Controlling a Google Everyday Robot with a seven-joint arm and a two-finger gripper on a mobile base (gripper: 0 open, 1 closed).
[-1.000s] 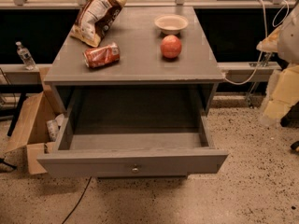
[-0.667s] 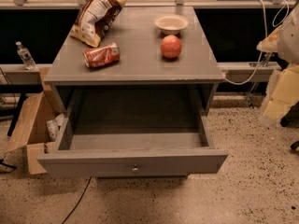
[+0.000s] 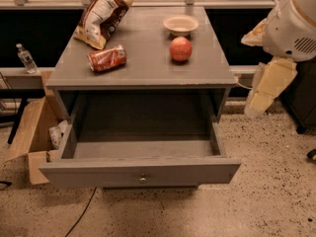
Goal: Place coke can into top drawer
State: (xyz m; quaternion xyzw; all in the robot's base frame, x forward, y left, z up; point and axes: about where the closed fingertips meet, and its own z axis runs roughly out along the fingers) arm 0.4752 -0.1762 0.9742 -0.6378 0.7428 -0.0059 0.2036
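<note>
The coke can [image 3: 106, 58] lies on its side on the grey cabinet top [image 3: 143, 68], left of centre, in front of the chip bag. The top drawer [image 3: 140, 171] is pulled out wide open below it, with its small round knob [image 3: 142, 178] at the centre of the front panel; its inside looks empty. My gripper is in view. White and cream parts of my arm [image 3: 270, 83] show at the right edge, beside the cabinet's right side and apart from the can.
A brown-and-white chip bag [image 3: 101, 15], a small white bowl [image 3: 180, 24] and a reddish apple [image 3: 180, 49] also sit on the cabinet top. An open cardboard box [image 3: 34, 132] stands on the floor at the left, with a water bottle [image 3: 24, 58] on a ledge behind it.
My arm has come further into view from the right, toward the cabinet. The can, drawer and other objects have not moved.
</note>
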